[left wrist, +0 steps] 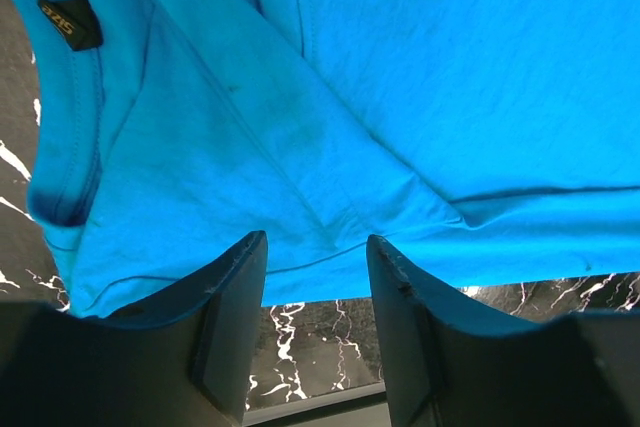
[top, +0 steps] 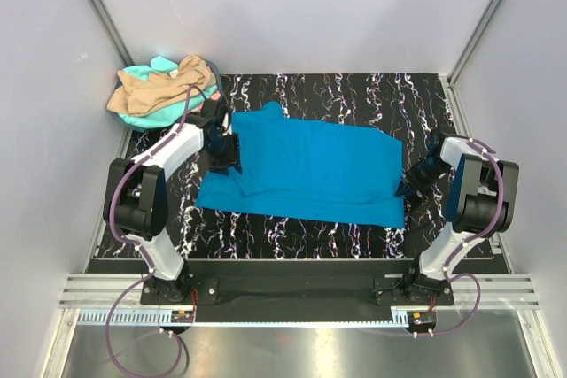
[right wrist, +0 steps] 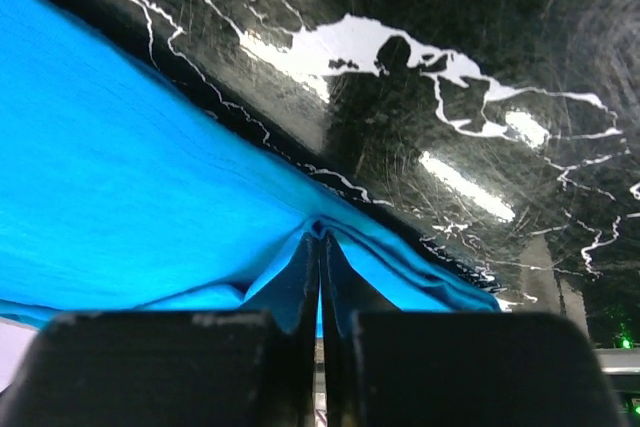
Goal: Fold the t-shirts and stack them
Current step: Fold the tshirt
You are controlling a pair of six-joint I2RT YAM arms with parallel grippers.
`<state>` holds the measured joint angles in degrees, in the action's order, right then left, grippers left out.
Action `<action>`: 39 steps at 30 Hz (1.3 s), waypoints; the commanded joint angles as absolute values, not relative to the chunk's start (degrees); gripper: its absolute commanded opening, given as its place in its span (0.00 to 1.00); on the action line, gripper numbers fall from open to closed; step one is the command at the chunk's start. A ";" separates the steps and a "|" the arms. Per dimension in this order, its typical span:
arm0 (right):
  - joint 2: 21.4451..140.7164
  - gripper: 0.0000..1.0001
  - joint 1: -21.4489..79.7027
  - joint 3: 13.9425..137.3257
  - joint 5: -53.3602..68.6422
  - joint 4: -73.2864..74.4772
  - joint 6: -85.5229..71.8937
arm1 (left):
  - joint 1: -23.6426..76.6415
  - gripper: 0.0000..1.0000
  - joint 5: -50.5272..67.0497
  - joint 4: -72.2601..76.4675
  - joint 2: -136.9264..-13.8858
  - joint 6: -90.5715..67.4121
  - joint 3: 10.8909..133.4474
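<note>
Right jaws pinching blue t-shirt (right wrist: 150, 197) edge — left jaws parted.

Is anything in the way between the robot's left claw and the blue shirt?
No, nothing visible. The open left gripper hangs right at the blue t-shirt's edge; between its jaws show only that cloth and the black marbled table.

The black neck tag (left wrist: 70, 22) on the blue t-shirt (left wrist: 420, 77) bears yellowish marks too blurred to read.
</note>
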<state>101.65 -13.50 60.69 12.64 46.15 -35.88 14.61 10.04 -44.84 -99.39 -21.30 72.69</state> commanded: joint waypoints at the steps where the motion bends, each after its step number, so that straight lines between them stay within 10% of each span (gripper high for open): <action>1: 98.18 0.00 -13.27 60.38 11.42 47.63 -36.74 | 14.59 0.50 7.48 -44.82 -99.84 -20.83 75.14; 28: 96.86 0.00 -13.27 59.24 12.13 46.58 -35.77 | 19.95 0.39 12.83 -40.17 -105.64 -27.68 68.47; 39: 96.15 0.00 -13.27 58.54 10.29 46.85 -36.12 | 19.95 0.03 7.91 -42.18 -100.64 -27.34 69.34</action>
<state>98.48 -13.50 58.96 12.51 46.52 -36.07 19.81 10.70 -41.67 -105.06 -27.53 67.83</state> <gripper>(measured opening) 0.011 0.053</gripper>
